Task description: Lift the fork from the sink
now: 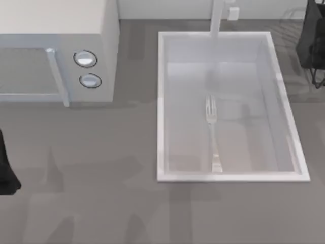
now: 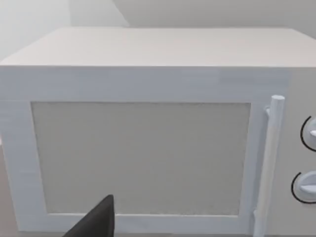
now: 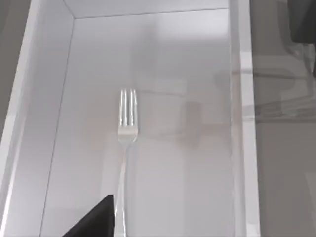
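The fork (image 1: pixel 212 133) lies flat on the floor of the sink (image 1: pixel 228 177), roughly in its middle. Its tines point toward the faucet post (image 1: pixel 217 20) and its handle reaches the near wall. In the right wrist view the fork (image 3: pixel 127 133) lies lengthwise below the camera, inside the sink's white rim (image 3: pixel 242 123). My right arm (image 1: pixel 312 46) is out of the top view and well away from the fork. My left arm (image 1: pixel 6 173) sits at the table's left edge, facing the microwave (image 2: pixel 148 74).
A white microwave (image 1: pixel 56 30) with two round knobs (image 1: pixel 85 59) and a vertical door handle (image 1: pixel 57 76) stands at the back left. Bare grey tabletop (image 1: pixel 101 193) stretches between it, the sink and the front edge.
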{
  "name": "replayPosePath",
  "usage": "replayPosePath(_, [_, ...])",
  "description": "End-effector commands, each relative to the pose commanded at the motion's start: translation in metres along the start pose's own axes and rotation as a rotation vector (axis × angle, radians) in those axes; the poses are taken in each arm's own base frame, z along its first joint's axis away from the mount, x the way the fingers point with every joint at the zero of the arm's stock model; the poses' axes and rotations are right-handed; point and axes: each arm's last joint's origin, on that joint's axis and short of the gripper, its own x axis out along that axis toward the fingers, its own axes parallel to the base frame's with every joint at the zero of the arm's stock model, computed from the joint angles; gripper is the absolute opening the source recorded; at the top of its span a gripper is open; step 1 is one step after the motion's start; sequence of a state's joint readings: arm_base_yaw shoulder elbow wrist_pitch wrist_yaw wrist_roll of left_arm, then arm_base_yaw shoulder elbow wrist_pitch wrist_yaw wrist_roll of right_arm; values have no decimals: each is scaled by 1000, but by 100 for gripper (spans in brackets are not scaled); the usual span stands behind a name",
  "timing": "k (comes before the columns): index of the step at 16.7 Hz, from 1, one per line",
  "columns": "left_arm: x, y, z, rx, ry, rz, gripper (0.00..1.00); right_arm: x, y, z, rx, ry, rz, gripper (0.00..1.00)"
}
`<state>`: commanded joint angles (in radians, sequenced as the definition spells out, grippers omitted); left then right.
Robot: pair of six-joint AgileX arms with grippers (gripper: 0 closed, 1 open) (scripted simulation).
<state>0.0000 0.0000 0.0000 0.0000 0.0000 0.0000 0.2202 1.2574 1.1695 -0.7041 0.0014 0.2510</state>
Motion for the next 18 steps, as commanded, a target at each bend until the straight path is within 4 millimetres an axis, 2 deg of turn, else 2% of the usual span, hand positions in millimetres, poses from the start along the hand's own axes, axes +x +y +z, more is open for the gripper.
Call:
replayPosePath(3, [0,0,0,0,0,0,100,52,30,40,12,198,-19,100])
replayPosePath(6, [0,0,0,0,0,0,100,116,61,57,14,383,-54,100])
replayPosePath(9, [0,0,0,0,0,0,100,179,87,53,6,544,-100,100])
replayPosePath(12, [0,0,0,0,0,0,100,231,106,36,-4,668,-144,100])
replayPosePath(15, [0,0,0,0,0,0,100,261,116,21,-11,739,-175,100])
replayPosePath(18, [0,0,0,0,0,0,100,269,119,16,-13,757,-183,100])
